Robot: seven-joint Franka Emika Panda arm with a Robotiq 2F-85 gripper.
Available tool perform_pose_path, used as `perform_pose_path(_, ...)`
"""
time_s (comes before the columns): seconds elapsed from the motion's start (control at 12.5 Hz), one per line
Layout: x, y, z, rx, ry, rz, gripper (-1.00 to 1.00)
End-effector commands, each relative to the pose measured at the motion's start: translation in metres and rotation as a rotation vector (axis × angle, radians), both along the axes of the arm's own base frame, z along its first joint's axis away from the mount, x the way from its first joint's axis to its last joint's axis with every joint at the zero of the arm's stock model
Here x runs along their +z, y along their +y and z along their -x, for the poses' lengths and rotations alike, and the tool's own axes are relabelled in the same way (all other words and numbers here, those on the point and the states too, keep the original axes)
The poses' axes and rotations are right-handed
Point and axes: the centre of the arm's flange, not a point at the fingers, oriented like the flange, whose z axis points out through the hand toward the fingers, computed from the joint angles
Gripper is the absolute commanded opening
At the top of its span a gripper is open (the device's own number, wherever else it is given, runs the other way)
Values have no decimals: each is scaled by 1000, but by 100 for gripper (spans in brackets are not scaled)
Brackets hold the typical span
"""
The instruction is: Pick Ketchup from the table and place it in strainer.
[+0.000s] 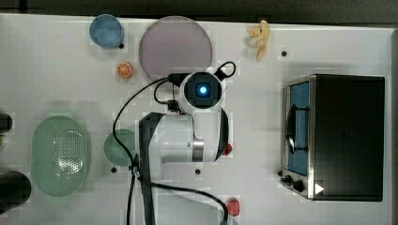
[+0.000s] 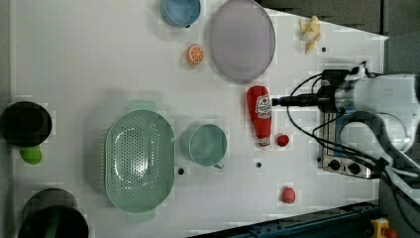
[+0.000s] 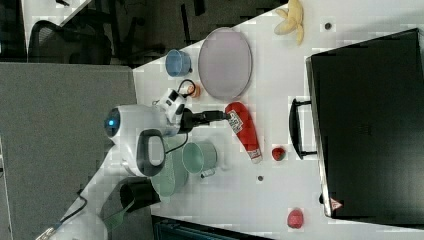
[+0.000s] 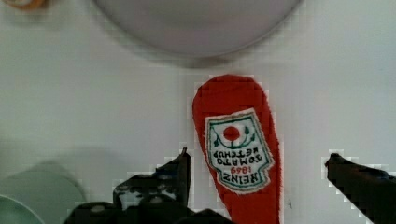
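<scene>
The table (image 2: 99, 59) is seen to carry everything. A black oven (image 1: 347, 136) is set at the top view's right, and the arm (image 1: 187, 136) is stretched over the table's middle. The strainer (image 2: 139, 159) is placed at the left view's left, well apart from the ketchup, with nothing seen in its bowl. A grey plate (image 2: 241, 39) is laid at the far side in the left view, just beyond the ketchup's broad end. A green mug (image 2: 205, 144) is stood between strainer and ketchup.

The ketchup (image 2: 260, 115) is laid flat on the table, label up, its cap pointed toward the left view's bottom. In the wrist view the ketchup (image 4: 240, 154) is seen between the two spread fingers (image 4: 180, 170) of the gripper (image 4: 257, 165); the fingers are held apart, with table showing on both sides of the bottle.

A blue cup (image 2: 181, 11), a banana (image 2: 310, 31), an orange slice (image 2: 195, 53), a strawberry (image 2: 288, 195) and a red ball (image 2: 282, 140) are also noted, the ball just beside the cap.
</scene>
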Motion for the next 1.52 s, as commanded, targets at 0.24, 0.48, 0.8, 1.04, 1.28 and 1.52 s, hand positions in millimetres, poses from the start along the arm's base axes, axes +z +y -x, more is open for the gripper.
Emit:
perform_pose_path(0.24,-66,3,30,131,47,1,100)
perform_pose_path(0.48,-89,3,34,131,27,-2,100)
perform_pose_path(0.8,-103,4,34,129,-3,-7,100)
perform_pose_path(1.04,-109,4,39,128,10,-8,100)
perform_pose_path(1.28,-109,6,36,128,0,-8,69)
perform_pose_path(1.52,-96,9,30,132,-24,-5,23)
